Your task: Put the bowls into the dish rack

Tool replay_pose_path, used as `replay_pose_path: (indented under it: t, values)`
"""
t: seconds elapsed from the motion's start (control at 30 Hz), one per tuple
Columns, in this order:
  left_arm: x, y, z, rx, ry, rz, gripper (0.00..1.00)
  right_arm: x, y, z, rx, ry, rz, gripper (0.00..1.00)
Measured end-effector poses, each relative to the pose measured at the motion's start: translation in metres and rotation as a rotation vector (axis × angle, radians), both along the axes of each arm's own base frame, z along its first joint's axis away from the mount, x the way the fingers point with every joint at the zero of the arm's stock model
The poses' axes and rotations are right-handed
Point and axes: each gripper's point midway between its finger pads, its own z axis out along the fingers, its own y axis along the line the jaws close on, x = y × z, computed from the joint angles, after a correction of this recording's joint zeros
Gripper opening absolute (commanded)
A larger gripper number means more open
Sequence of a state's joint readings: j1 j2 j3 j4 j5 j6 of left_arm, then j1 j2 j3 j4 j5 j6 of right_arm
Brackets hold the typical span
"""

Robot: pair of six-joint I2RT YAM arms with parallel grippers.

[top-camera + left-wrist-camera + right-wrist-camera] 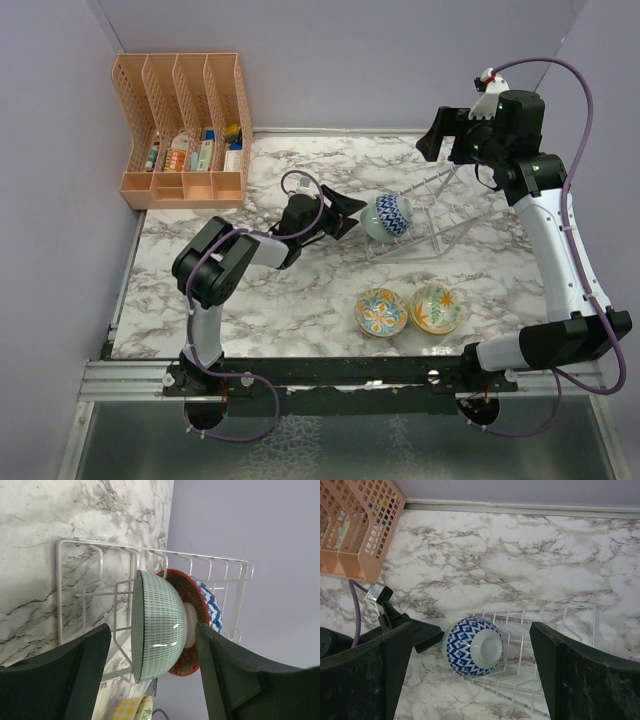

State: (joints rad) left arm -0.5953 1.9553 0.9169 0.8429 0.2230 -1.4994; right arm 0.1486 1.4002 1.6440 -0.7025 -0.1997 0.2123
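A pale teal bowl (155,630) and a red-rimmed, blue-patterned bowl (470,646) stand on edge in the wire dish rack (440,215), apparently propped by its prongs. The left claw (350,215) sits just beside them, jaws apart and empty. The right claw (433,138) hangs above, open wider. A floral bowl (381,312) and a yellow bowl (436,308) wait on the marble surface (250,300), which is boxed in by lavender walls (350,60).

no text, brand, number or sign can be read in any view. the small packets (195,152) standing in the orange file organizer (185,120), upper left of the top view, carry coloured print, but it is too small to make out. the blue-and-white bowl (472,646) shows only a pattern, no lettering.
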Motion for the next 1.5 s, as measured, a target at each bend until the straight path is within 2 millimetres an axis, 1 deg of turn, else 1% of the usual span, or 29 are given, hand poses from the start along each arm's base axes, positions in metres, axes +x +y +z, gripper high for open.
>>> replay_pose_path:
  t: [0.17, 0.4, 0.5, 0.63, 0.83, 1.2, 1.27, 1.37, 1.4, 1.47, 1.5]
  values:
    - [0.004, -0.009, 0.012, -0.033, -0.018, -0.005, 0.7, 0.0, 0.0, 0.0, 0.0, 0.0, 0.0, 0.99]
    - [0.016, -0.019, 0.039, -0.072, -0.067, -0.008, 0.7, 0.0, 0.0, 0.0, 0.0, 0.0, 0.0, 0.99]
    - [0.017, -0.025, 0.043, -0.085, -0.069, -0.015, 0.7, 0.0, 0.0, 0.0, 0.0, 0.0, 0.0, 0.99]
    - [0.015, -0.03, 0.04, -0.087, -0.06, -0.024, 0.7, 0.0, 0.0, 0.0, -0.001, 0.0, 0.0, 0.99]
    - [0.014, -0.029, 0.034, -0.08, -0.047, -0.023, 0.71, 0.0, 0.0, 0.0, -0.001, 0.0, 0.0, 0.99]
    - [0.007, -0.028, 0.023, -0.056, -0.019, -0.045, 0.81, 0.0, 0.0, 0.0, -0.001, 0.0, 0.0, 0.99]
    - [0.006, -0.026, 0.02, -0.05, -0.013, -0.044, 0.82, 0.0, 0.0, 0.0, -0.002, 0.0, 0.0, 0.99]
    - [-0.004, -0.011, 0.012, -0.024, 0.007, -0.034, 0.85, 0.0, 0.0, 0.0, -0.006, -0.002, 0.002, 0.99]
    - [-0.009, -0.004, 0.011, -0.013, 0.017, -0.03, 0.87, 0.0, 0.0, 0.0, -0.007, -0.002, 0.002, 0.99]
    - [-0.017, 0.01, 0.012, 0.009, 0.026, -0.019, 0.98, 0.0, -0.001, 0.0, -0.008, -0.002, 0.002, 1.0]
    - [-0.021, 0.019, 0.016, 0.022, 0.022, -0.013, 0.99, 0.0, -0.001, 0.0, -0.008, -0.002, 0.001, 0.99]
